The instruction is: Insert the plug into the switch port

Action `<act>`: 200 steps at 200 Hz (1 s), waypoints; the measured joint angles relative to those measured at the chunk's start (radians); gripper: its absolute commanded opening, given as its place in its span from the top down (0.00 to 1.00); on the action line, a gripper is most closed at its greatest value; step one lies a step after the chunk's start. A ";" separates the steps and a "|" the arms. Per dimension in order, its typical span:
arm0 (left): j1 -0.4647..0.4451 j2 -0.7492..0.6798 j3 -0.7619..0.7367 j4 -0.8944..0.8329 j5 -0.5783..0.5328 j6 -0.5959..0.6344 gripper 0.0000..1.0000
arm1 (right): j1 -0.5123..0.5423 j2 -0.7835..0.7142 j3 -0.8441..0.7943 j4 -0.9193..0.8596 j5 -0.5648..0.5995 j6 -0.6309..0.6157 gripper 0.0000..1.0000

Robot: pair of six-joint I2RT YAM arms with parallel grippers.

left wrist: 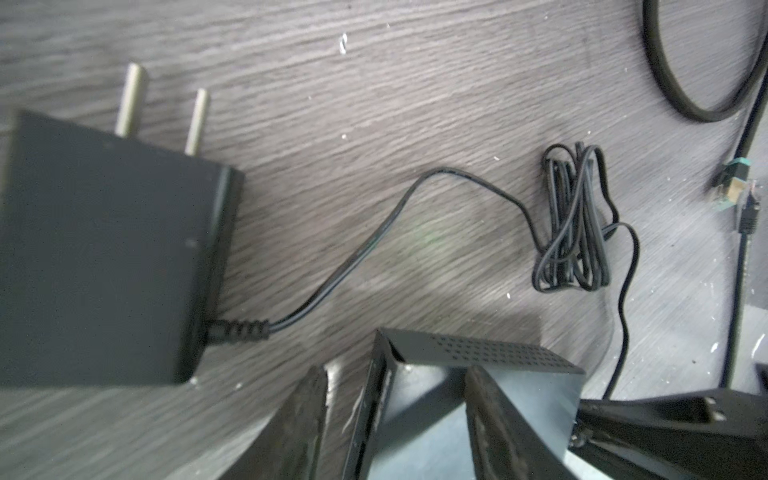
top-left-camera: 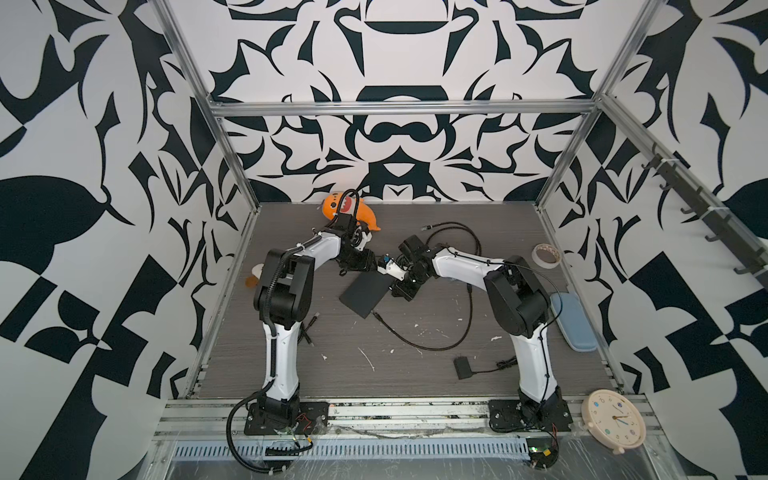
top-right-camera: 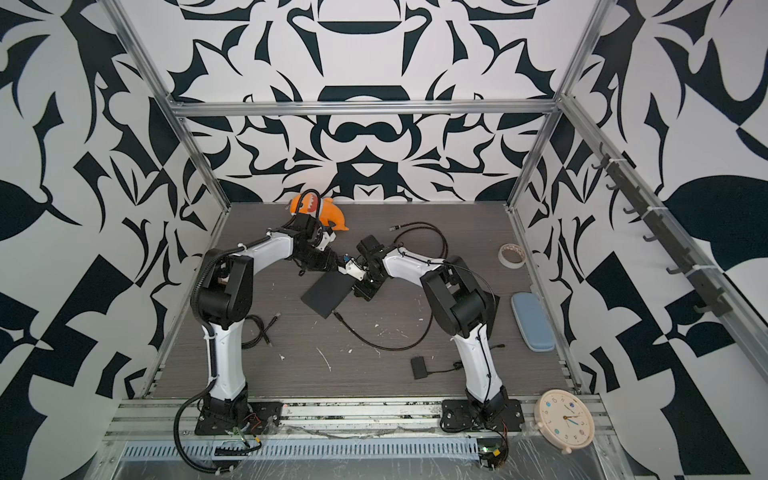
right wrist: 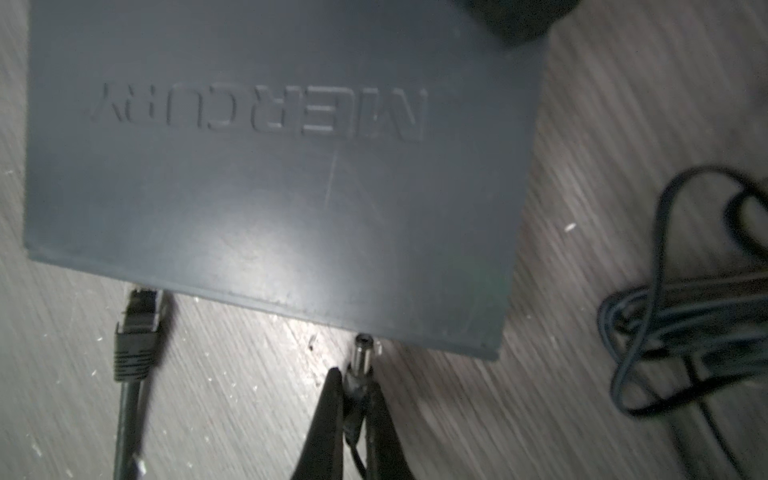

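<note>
The switch (top-left-camera: 365, 296) is a flat black box marked MERCURY (right wrist: 266, 174), lying mid-table in both top views. My right gripper (right wrist: 357, 378) is shut on the plug (right wrist: 360, 351), a small metal barrel on a thin black lead. The plug's tip sits right at the switch's port edge, close to a corner; the port itself is hidden under that edge. My left gripper (left wrist: 395, 390) stands astride the switch's far corner (left wrist: 478, 353). One of its fingers (left wrist: 503, 424) lies over the top face, and a strip of table shows beside the other.
A black ethernet connector (right wrist: 139, 328) lies at the same port edge, its cable looping to the right (top-left-camera: 440, 338). The power adapter (top-left-camera: 462, 368) and its bundled cord (left wrist: 575, 220) lie at the front right. An orange plush (top-left-camera: 353, 210), tape roll (top-left-camera: 547, 254), blue case (top-left-camera: 572, 322) and clock (top-left-camera: 613, 417) ring the table.
</note>
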 measured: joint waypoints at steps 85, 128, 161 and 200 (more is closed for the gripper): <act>0.008 -0.008 -0.027 0.035 0.023 -0.032 0.44 | 0.000 0.023 0.047 -0.057 0.003 0.022 0.89; 0.008 -0.013 -0.042 0.057 0.030 -0.043 0.44 | 0.000 0.040 0.072 -0.055 -0.007 0.037 0.88; 0.008 -0.022 -0.059 0.077 0.031 -0.045 0.44 | -0.005 0.041 0.073 -0.055 -0.014 0.059 0.89; 0.008 -0.054 -0.100 0.094 0.001 -0.080 0.45 | -0.016 0.019 0.025 -0.003 -0.031 0.075 0.92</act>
